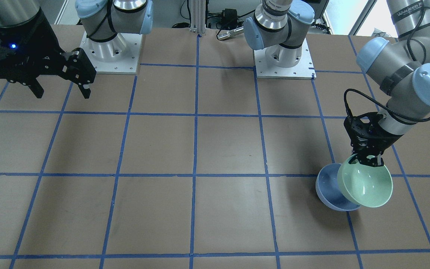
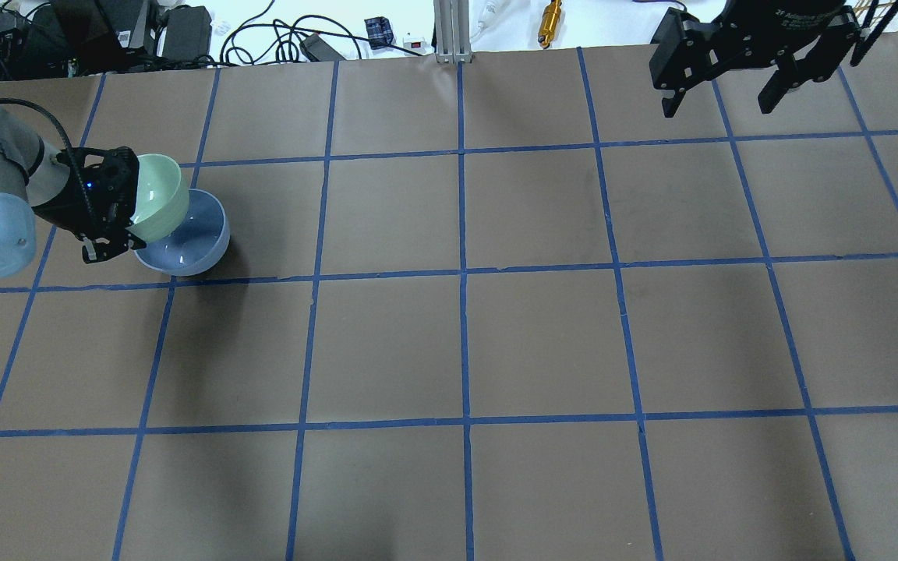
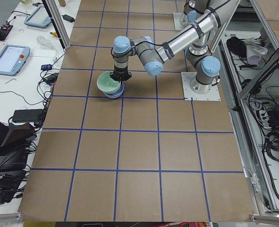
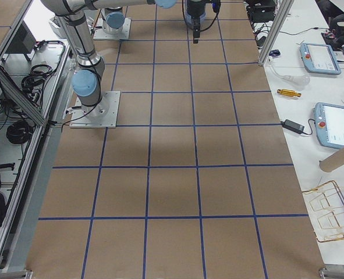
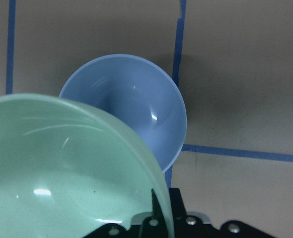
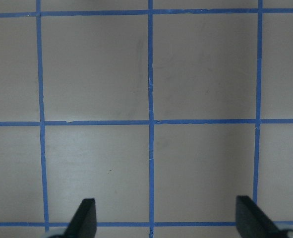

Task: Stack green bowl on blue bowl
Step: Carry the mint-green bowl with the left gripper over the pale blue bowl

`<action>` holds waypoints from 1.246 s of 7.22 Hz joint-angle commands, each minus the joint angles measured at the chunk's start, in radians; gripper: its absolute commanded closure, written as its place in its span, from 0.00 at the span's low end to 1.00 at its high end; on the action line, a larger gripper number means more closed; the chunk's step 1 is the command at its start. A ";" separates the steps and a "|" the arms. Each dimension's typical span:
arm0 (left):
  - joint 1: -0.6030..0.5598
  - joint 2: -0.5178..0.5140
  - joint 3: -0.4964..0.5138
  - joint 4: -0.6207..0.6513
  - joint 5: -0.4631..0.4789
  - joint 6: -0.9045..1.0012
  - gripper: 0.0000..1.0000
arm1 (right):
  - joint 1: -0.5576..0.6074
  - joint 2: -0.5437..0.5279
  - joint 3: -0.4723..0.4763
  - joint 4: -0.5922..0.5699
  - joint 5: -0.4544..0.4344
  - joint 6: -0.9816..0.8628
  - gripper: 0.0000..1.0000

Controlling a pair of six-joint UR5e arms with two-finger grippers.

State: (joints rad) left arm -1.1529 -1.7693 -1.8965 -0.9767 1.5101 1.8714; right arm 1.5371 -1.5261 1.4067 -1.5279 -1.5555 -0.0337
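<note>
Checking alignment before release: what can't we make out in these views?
1. Whether the green bowl touches the blue bowl: in the front-facing and overhead views, the green bowl covers the overlap.
2. The left hand and its grip on the rim: the wrist view cuts it off at the bottom edge; overhead, the hand's body hides it.
3. Exterior right: neither bowl shows.

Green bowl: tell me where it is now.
The green bowl hangs tilted in the left gripper at the overhead view's left side, overlapping the blue bowl beside it.
</note>
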 commanded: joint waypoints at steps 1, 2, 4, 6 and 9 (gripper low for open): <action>-0.005 -0.027 -0.019 0.024 -0.008 -0.079 0.70 | 0.000 0.001 0.000 0.000 0.000 0.000 0.00; -0.007 -0.025 -0.010 0.010 0.001 -0.166 0.01 | 0.000 0.000 0.000 0.000 0.000 0.000 0.00; -0.016 0.036 0.046 -0.087 0.004 -0.274 0.00 | 0.000 0.000 0.000 0.000 0.000 0.000 0.00; -0.024 0.117 0.230 -0.476 -0.004 -0.478 0.00 | 0.000 0.000 0.000 0.000 0.000 0.000 0.00; -0.207 0.204 0.309 -0.648 0.002 -1.025 0.00 | 0.000 0.000 0.000 0.000 0.000 0.000 0.00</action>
State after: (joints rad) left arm -1.2773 -1.6004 -1.6102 -1.5791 1.5113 1.1126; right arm 1.5371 -1.5253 1.4067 -1.5279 -1.5555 -0.0342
